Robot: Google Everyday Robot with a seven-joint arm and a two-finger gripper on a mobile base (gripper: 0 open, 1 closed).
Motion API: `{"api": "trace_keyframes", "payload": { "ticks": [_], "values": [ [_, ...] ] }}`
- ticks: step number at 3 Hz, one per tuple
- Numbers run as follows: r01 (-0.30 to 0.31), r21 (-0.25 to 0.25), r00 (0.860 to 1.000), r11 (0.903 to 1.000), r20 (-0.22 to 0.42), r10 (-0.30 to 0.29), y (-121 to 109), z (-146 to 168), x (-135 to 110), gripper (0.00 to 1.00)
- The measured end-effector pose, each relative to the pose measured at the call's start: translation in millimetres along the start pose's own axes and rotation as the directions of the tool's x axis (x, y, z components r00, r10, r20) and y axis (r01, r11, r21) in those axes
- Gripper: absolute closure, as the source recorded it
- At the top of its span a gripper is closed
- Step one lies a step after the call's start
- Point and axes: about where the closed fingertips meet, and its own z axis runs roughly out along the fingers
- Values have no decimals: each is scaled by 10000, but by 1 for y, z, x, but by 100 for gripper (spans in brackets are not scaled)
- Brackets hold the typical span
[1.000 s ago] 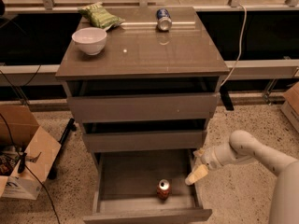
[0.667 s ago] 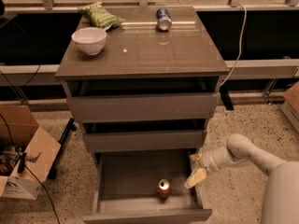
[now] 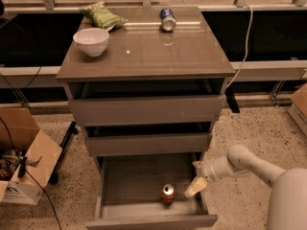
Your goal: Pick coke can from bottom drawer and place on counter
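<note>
The reach into the drawer is the step in hand. The small red coke can with a silver top (image 3: 167,194) is standing upright near the front of the pulled-out grey-brown bottom drawer (image 3: 129,178), not yet grasped. It is sitting near the pincer, to its left and a little lower, clearly apart from it. The pale two-finger pincer (image 3: 195,177) is hanging just inside the drawer's right wall, its fingers spread apart and holding nothing. The white arm is coming in from the lower right, bending at a rounded joint, with the wrist pointing left toward the can. The next move, as I judge it, is calling for a short slide left and down until the fingers are straddling the can, then closing on it and lifting it out past the two upper grey-brown drawers (image 3: 146,110). Above and beyond the pincer, the glossy grey-brown rectangular worktop (image 3: 182,56) is carrying a white bowl (image 3: 91,41) to the far left. A green snack bag (image 3: 102,16) and a blue-and-silver can (image 3: 167,19) lying on its side are sitting further back.
</note>
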Motion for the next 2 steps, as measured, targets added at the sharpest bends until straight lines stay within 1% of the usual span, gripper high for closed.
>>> {"api": "trace_keyframes", "payload": {
  "ticks": [1, 2],
  "values": [
    [-183, 375, 9996, 9991, 214, 175, -6, 39, 14, 0],
    [-504, 451, 9984, 9977, 293, 491, -11, 75, 26, 0]
  ]
}}
